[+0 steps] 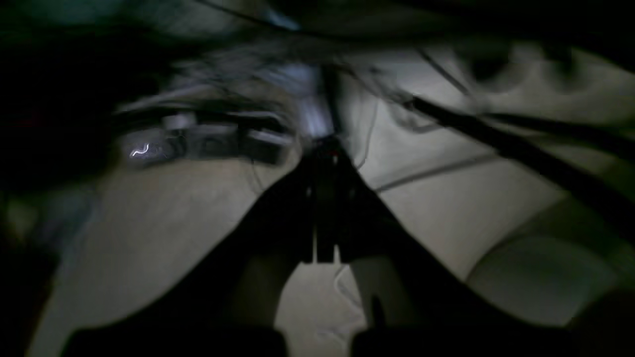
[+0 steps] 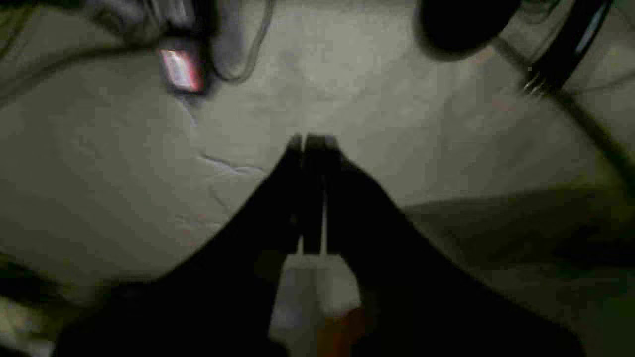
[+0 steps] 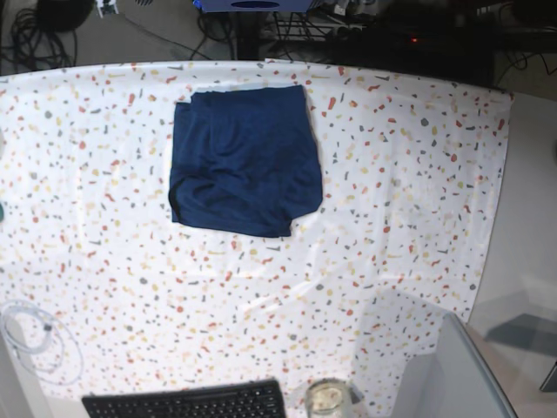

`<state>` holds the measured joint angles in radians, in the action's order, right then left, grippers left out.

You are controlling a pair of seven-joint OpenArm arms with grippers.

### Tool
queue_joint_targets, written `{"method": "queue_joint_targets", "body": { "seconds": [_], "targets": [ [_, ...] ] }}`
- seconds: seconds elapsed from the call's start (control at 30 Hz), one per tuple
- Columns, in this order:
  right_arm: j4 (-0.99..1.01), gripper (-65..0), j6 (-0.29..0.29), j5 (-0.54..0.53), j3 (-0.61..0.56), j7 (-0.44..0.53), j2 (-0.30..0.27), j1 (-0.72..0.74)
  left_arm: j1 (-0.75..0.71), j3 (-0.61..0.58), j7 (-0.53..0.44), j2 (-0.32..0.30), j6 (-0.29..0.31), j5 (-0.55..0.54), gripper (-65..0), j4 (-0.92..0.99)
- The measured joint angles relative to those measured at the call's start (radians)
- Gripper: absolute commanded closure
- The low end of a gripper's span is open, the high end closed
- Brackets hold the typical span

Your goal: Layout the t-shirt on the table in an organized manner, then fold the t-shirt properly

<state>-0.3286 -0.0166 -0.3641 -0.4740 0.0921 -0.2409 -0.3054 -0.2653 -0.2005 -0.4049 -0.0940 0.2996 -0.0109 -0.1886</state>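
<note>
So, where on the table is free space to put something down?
Free: the table right of the t-shirt, and the wide band between shirt and keyboard. Crowded: the near edge, with keyboard, glass jar and white cable.

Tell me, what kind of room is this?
Probably a lab or workshop bench: a speckled cloth-covered table holds a folded navy t-shirt, a black keyboard sits at its edge, and cables trail across the floor behind.
</note>
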Motion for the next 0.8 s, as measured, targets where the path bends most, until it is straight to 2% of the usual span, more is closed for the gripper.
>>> {"method": "queue_joint_targets", "body": {
  "seconds": [0.03,0.07,0.13,0.17,0.3,0.47,0.6,0.73,0.8],
  "targets": [
    [0.108,0.0,0.002,0.004,-0.089,0.136,0.009,0.040,0.051,0.000,-0.093,0.017,-0.046,0.003,0.0,0.131],
    [0.184,0.0,0.002,0.000,-0.163,0.235,0.015,0.067,0.077,0.003,-0.144,0.028,-0.090,-0.004,0.0,0.194],
    [0.262,0.0,-0.001,-0.004,-0.295,0.386,0.015,0.101,0.089,0.010,-0.254,0.043,-0.142,-0.014,0.0,0.191],
    [0.274,0.0,-0.001,-0.002,-0.331,0.439,0.012,0.111,0.098,0.009,-0.265,0.051,-0.159,-0.014,0.0,0.189],
    [0.274,0.0,-0.002,-0.005,-0.356,0.418,0.029,0.138,0.117,0.009,-0.264,0.066,-0.162,-0.012,0.0,0.182],
    [0.272,0.0,0.000,-0.001,-0.356,0.394,0.076,0.124,0.097,0.009,-0.241,0.047,-0.166,-0.012,0.0,0.191],
    [0.227,0.0,-0.001,-0.002,-0.356,0.389,0.078,0.122,0.112,0.002,-0.248,0.049,-0.166,-0.002,0.0,0.188],
    [0.222,0.0,-0.001,-0.002,-0.356,0.396,0.127,0.112,0.100,-0.002,-0.259,0.054,-0.166,0.000,0.0,0.184],
    [0.219,0.0,0.000,-0.001,-0.356,0.394,0.146,0.093,0.089,-0.001,-0.231,0.045,-0.165,0.000,0.0,0.187]
  ]
}}
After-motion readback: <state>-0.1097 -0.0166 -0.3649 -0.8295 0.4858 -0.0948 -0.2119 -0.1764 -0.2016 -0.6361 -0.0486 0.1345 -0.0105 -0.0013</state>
